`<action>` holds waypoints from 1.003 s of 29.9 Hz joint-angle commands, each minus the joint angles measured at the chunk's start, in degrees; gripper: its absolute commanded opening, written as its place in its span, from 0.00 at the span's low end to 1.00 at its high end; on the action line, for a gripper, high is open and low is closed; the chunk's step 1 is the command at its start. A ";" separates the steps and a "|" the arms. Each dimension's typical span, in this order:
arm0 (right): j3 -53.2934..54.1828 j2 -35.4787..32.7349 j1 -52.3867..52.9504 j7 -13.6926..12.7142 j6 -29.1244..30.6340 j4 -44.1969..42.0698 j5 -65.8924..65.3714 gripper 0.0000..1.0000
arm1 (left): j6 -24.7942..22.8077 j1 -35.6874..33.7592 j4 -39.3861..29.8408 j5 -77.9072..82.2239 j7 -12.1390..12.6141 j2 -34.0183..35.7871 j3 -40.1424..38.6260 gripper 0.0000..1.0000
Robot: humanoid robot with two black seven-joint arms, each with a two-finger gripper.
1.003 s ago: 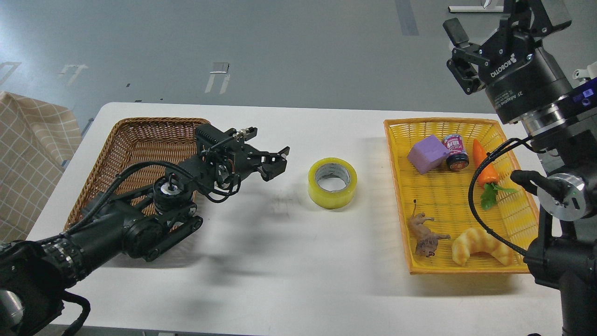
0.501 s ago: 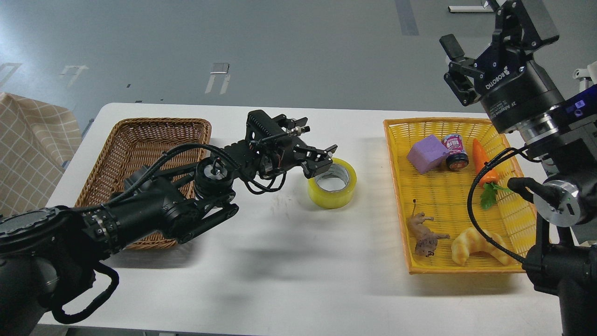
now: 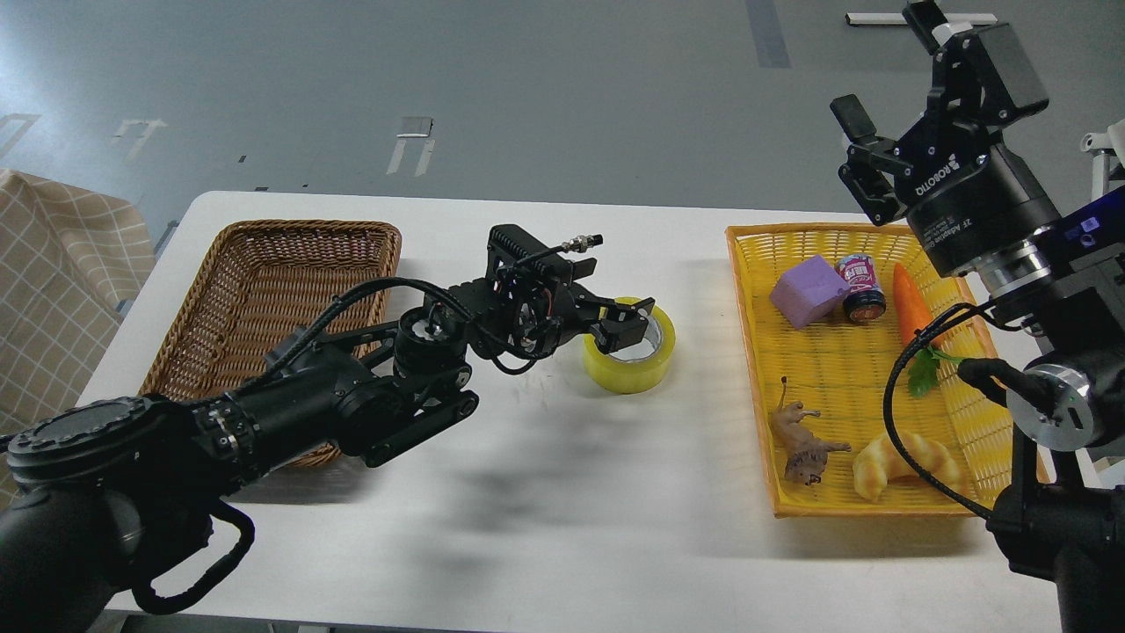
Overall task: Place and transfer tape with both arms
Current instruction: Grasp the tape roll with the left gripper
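Note:
The tape [image 3: 629,373], a yellowish roll with a grey-white core, lies flat on the white table [image 3: 562,510] near its middle. My left arm reaches in from the lower left. Its gripper [image 3: 635,321] is open partly over the roll, with one finger over the core hole and the other off the roll, beyond its far left side. My right gripper [image 3: 857,154] is open and empty, held high above the far edge of the yellow basket [image 3: 754,369], well to the right of the tape.
A brown wicker basket [image 3: 264,272] stands at the left, partly under my left arm. The yellow basket holds a purple block [image 3: 809,290], a small can [image 3: 861,286], a carrot [image 3: 914,308], a lion toy [image 3: 802,444] and a croissant toy [image 3: 896,462].
My left gripper has swept right from beside the wicker basket to over the tape. The right gripper has shifted slightly down and tilted. The tape has not moved.

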 commanded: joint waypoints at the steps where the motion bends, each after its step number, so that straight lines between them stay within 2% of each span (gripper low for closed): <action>1: -0.07 0.00 -0.08 0.01 0.01 -0.08 0.00 1.00 | -3.90 -1.17 0.81 -1.97 -0.38 0.07 0.01 0.98; 4: -0.16 0.00 -0.17 -0.07 0.01 -0.17 0.00 1.00 | -4.09 -1.26 3.88 -1.88 -2.39 -0.63 0.01 0.98; 10: -0.25 0.00 -1.14 -0.07 0.01 -0.08 -0.09 1.00 | -4.00 -1.70 6.09 -2.06 -4.77 -0.98 2.90 0.98; 30: -0.25 0.00 -2.81 -0.51 0.01 0.10 -0.09 1.00 | -3.30 -2.58 8.46 -4.17 -4.78 -3.62 3.35 0.94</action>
